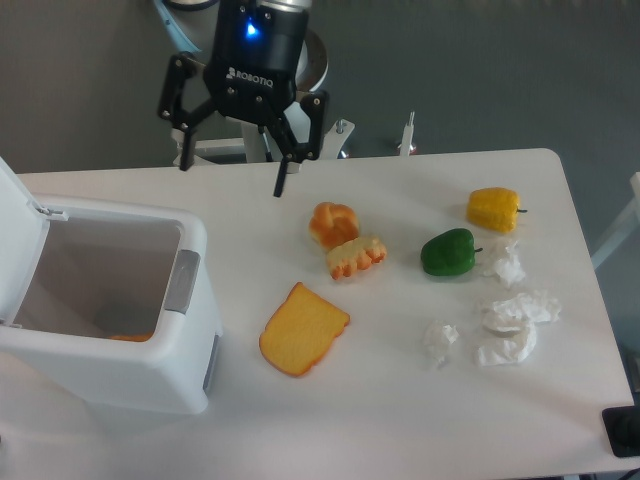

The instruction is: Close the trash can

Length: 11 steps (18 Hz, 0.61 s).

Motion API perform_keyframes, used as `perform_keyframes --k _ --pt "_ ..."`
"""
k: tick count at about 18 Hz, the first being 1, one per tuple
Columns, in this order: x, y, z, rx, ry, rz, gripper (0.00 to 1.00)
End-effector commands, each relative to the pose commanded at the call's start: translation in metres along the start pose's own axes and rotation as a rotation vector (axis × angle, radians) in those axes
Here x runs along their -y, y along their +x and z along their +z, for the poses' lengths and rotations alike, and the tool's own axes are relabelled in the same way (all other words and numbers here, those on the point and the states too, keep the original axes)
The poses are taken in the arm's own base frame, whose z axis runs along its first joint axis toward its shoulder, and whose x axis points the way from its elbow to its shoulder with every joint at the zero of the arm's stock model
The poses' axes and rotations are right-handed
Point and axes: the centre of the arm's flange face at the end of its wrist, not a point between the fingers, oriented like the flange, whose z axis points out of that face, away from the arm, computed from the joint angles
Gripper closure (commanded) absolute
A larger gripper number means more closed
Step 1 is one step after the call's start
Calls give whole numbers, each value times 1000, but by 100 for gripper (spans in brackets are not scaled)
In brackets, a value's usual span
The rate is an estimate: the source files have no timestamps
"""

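One empty gripper [232, 176], fingers spread wide, hangs above the table's far edge — well apart from the trash can [105, 315] at near left, whose raised lid [18, 215] needs a gentle push from behind.

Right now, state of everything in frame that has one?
trash can: open, upright
lid: raised at the left
end effector: open, empty, above the table's back edge
toast slice: flat on table
tissues: crumpled
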Motion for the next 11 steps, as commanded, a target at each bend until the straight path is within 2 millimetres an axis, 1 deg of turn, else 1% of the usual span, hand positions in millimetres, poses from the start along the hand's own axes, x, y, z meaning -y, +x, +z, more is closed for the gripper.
perform_keyframes --k 6,11 --pt "1 30 0 -111 21 16 0" --pt "8 52 -9 -195 51 5 0"
